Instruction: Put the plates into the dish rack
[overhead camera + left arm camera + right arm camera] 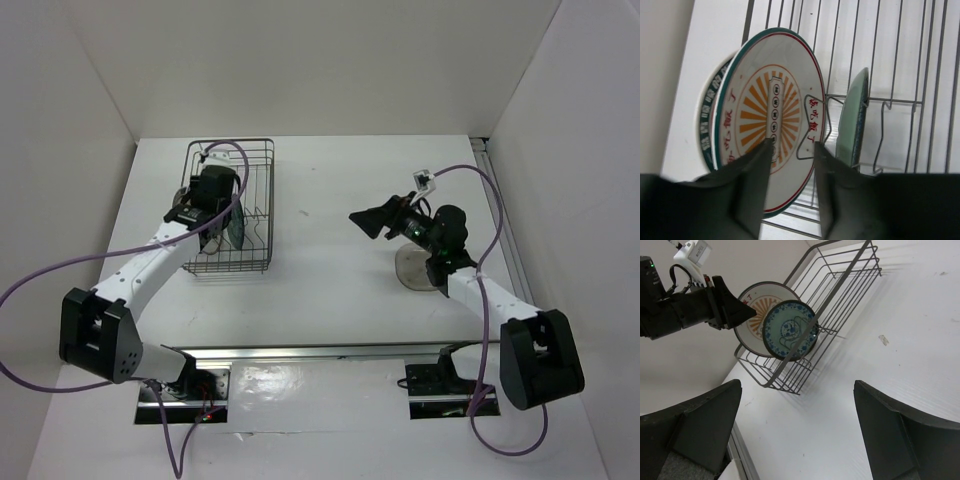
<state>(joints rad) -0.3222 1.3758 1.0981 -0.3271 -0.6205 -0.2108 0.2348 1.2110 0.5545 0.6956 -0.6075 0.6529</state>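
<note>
The dish rack [255, 160] stands at the back left of the table. Three plates stand upright in it. The white plate with the orange sunburst [765, 107] leans on a divider prong, a teal-rimmed plate [706, 125] is right behind it, and the teal-blue plate [852, 117] sits one slot along. My left gripper [792, 150] is open, its fingers apart on either side of the sunburst plate's lower rim. My right gripper [368, 222] hangs wide open and empty over mid-table. A grey-beige plate [410, 268] lies flat under the right arm.
The rack [840, 285] and its plates also show in the right wrist view, with bare white table below the open fingers [705, 425]. White walls close in the table on three sides. A metal rail [505, 230] runs along the right edge.
</note>
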